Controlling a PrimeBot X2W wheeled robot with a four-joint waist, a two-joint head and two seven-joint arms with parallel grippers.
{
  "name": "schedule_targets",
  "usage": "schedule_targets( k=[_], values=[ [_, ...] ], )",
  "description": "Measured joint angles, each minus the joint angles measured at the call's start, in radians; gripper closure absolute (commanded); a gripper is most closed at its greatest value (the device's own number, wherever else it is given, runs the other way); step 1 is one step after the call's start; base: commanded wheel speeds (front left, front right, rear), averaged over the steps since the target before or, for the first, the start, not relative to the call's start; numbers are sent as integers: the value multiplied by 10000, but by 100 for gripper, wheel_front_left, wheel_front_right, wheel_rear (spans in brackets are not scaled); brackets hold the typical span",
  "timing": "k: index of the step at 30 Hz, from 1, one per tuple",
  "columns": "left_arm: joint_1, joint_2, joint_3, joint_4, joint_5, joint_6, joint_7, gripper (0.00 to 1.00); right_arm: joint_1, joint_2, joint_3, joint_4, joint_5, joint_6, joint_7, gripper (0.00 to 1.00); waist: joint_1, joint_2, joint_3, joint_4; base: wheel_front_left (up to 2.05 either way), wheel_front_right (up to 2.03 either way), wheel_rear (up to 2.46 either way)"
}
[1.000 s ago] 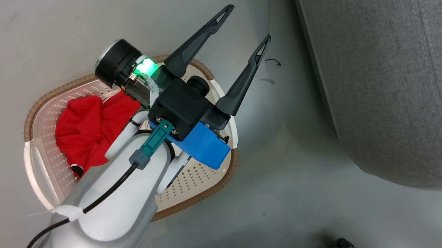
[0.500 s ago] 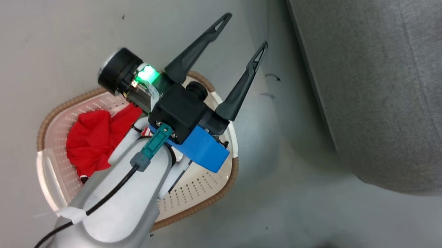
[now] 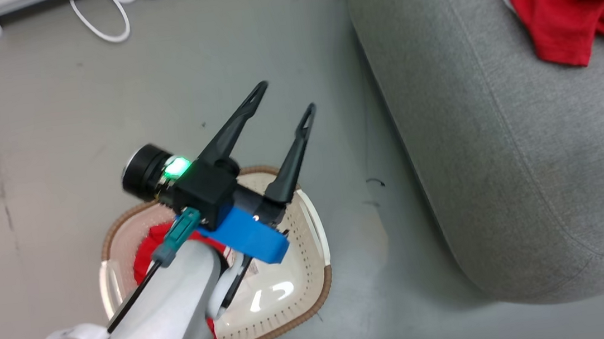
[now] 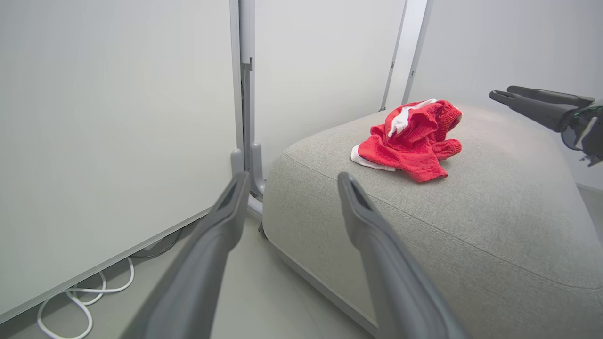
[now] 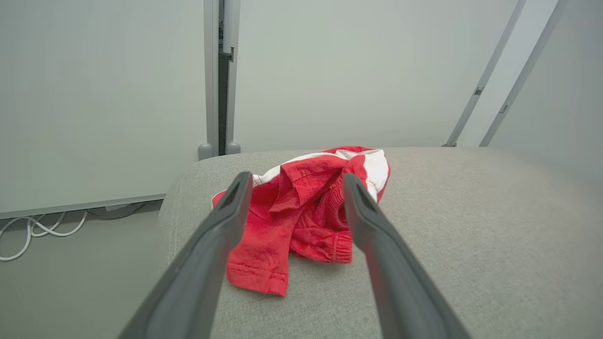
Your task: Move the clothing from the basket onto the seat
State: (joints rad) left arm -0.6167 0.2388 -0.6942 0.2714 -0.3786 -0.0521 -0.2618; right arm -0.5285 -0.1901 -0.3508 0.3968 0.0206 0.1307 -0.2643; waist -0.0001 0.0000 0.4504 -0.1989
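One red garment [image 3: 570, 1] lies crumpled on the seat [image 3: 490, 144]; the second garment [image 3: 146, 259] sits in the basket [image 3: 302, 282] on the floor. The first drop looks done. The right end effector [image 5: 296, 178] is spread and empty just short of the red garment, and the left end effector [image 3: 286, 95] is spread above the basket. Next comes reaching into the basket for the second garment. A second ago the right end effector was pressed together, and the head camera has since swung toward the seat.

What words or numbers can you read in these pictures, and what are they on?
No word, number or brand can be read in any view.
The red clothing on the seat: white trim, no print to read.
The basket: no label legible; its bottom is partly hidden and shiny with glare.
The small dark marks on the floor: scuffs, not letters.
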Motion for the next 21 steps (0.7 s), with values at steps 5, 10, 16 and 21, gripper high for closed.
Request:
schedule_targets(
  k=[5,10,16,21],
  values=[
    [1012,46,884,-247,13,136,-2,0,779,305,813,-905,232,0,0,0,0,0,-817,113,0,0,0],
    [2023,-123,2010,-560,186,253,-10,0,1577,683,1490,-1597,345,-2,2,0,-1,0,-1521,468,0,0,0],
    [3106,-370,3419,-842,510,151,-12,0,2190,968,2429,-2107,570,-2,0,0,-1,0,-2190,1050,0,0,0],
    [3796,-669,4460,-951,886,-15,-12,0,2679,1129,2907,-2387,610,-2,0,0,-1,0,-2655,1533,0,0,0]
  ],
)
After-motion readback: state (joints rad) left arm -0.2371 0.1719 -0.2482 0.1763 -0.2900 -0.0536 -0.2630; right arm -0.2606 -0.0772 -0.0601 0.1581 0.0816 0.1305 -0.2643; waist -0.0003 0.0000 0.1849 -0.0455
